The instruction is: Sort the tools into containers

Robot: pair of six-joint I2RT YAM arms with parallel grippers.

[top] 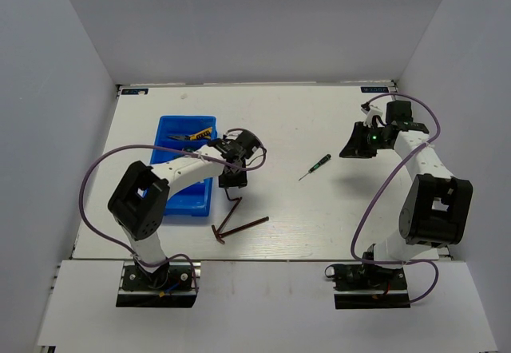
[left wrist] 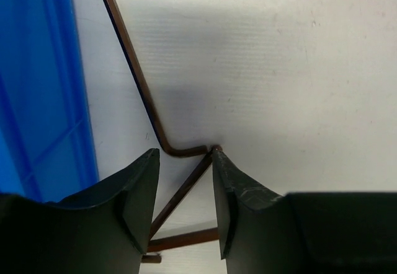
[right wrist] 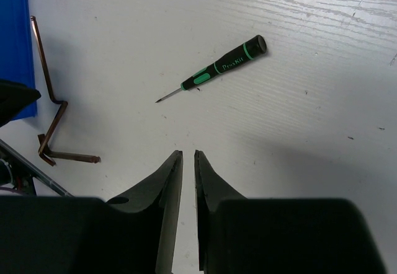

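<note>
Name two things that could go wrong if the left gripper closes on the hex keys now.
1. The hex keys lie crossed under the open left gripper. Closing here may lift two, or pinch one end so it swings loose.
2. The blue bin stands close beside the gripper, so lowering could knock its wall.

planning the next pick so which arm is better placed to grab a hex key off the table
Left. The left arm hangs right over the hex keys beside the blue bin, jaws open astride one. The right arm is far across the table, closer to the screwdriver.
</note>
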